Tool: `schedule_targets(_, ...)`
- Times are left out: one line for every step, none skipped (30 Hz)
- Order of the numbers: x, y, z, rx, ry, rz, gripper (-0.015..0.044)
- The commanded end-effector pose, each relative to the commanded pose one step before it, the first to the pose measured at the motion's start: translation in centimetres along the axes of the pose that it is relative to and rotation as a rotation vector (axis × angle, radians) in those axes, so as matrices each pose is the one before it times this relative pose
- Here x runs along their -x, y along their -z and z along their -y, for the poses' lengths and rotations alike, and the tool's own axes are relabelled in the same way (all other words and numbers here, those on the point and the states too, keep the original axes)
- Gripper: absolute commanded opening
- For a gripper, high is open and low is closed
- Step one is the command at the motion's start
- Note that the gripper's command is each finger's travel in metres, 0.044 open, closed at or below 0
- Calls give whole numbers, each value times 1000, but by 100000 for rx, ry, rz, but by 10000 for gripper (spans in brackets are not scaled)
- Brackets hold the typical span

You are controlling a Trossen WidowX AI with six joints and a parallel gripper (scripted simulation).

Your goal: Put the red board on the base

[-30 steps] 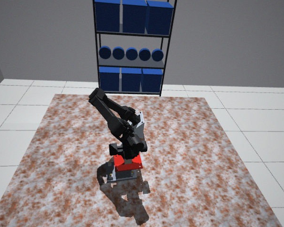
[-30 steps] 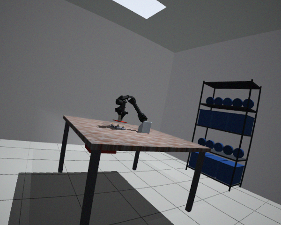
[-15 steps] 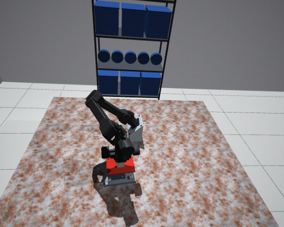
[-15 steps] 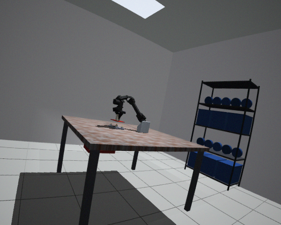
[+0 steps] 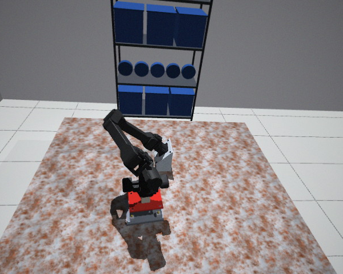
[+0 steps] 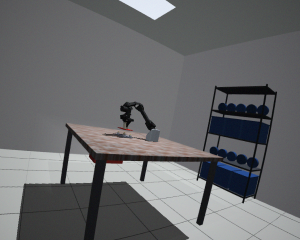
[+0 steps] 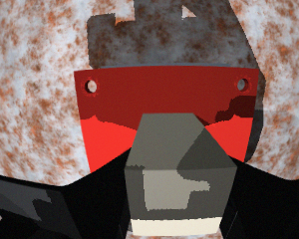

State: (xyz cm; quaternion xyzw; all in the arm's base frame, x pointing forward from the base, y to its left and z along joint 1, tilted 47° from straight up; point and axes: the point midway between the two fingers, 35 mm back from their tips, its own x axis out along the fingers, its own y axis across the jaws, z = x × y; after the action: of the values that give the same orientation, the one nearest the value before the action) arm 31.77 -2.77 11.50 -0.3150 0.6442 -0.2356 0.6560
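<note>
Black gripper (image 5: 146,198) (image 6: 124,123) (image 7: 169,150) grasps the pale handle (image 5: 146,200) (image 6: 124,125) (image 7: 169,141) of a red board (image 5: 148,205) (image 6: 125,128) (image 7: 164,92), raised above its base (image 5: 144,219) (image 6: 124,137); likely stiff, light, best held there, centrally

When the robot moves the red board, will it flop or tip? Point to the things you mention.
The board (image 5: 144,204) (image 6: 125,128) (image 7: 164,90) is probably stiff: it hangs from its handle (image 5: 145,200) (image 6: 124,125) (image 7: 169,141) without sagging. It might tilt a little if bumped, since the tool (image 5: 145,197) (image 6: 124,122) (image 7: 169,150) grips only that handle.
</note>
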Motion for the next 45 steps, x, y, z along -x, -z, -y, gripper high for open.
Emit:
schedule_targets(-386, 173, 150, 869, 85, -144, 0)
schedule_targets(-109, 54, 69, 204, 9, -2, 0)
schedule_targets(-105, 60, 63, 206, 9, -3, 0)
schedule_targets(-95, 55, 49, 181, 7, -3, 0)
schedule_targets(-91, 43, 36, 149, 6, -2, 0)
schedule_targets(-91, 30, 24, 117, 6, -1, 0)
schedule_targets(-92, 17, 16, 88, 5, 0, 0)
schedule_targets(-93, 7, 9, 66, 5, 0, 0)
schedule_targets(-92, 0, 5, 46, 5, 1, 0)
schedule_targets(-91, -4, 1, 28, 4, 1, 0)
schedule_targets(-89, -7, -3, 12, 4, 1, 0)
schedule_targets(-87, -9, -5, 1, 4, 1, 0)
schedule_targets(-86, -9, -7, -6, 4, 1, 0)
schedule_targets(-86, -8, -8, -10, 4, 1, 0)
schedule_targets(-86, -7, -8, -13, 4, 1, 0)
schedule_targets(-86, -5, -8, -16, 4, 1, 0)
schedule_targets(-85, -4, -6, -17, 4, 1, 0)
schedule_targets(-84, -4, -5, -17, 4, 1, 0)
schedule_targets(-84, -3, -4, -15, 4, 1, 0)
schedule_targets(-83, -2, -4, -12, 4, 1, 0)
schedule_targets(-82, -1, -3, -8, 4, 1, 0)
schedule_targets(-82, 1, -2, -5, 4, 1, 0)
schedule_targets(-83, 1, -1, -4, 4, 1, 0)
schedule_targets(-83, 2, 0, -4, 4, 1, 0)
schedule_targets(-83, 2, 1, -3, 4, 1, 0)
schedule_targets(-84, 2, 2, -3, 4, 1, 0)
schedule_targets(-84, 2, 2, -4, 4, 1, 0)
schedule_targets(-84, 2, 2, -3, 4, 1, 0)
schedule_targets(-84, 2, 2, -2, 4, 1, 0)
schedule_targets(-85, 2, 2, -1, 4, 1, 0)
schedule_targets(-85, 2, 2, 0, 4, 1, 0)
schedule_targets(-83, 2, 2, 0, 4, 1, 0)
schedule_targets(-92, 2, 2, 1, 5, 1, 0)
schedule_targets(-69, 2, 2, 0, 4, 0, 0)
schedule_targets(93, -39, 12, -195, -131, 83, 0)
schedule_targets(93, -38, 11, -194, -132, 82, 0)
schedule_targets(93, -38, 11, -194, -132, 82, 0)
schedule_targets(93, -38, 11, -194, -132, 81, 0)
schedule_targets(0, 0, 0, 0, 0, 0, 0)
schedule_targets(0, 0, 0, 0, 0, 0, 0)
schedule_targets(0, 0, 0, 0, 0, 0, 0)
schedule_targets(0, 0, 0, 0, 0, 0, 0)
schedule_targets(0, 0, 0, 0, 0, 0, 0)
schedule_targets(-26, -2, 2, -10, 2, 0, 0)
schedule_targets(-42, -3, 4, -16, 3, 1, 0)
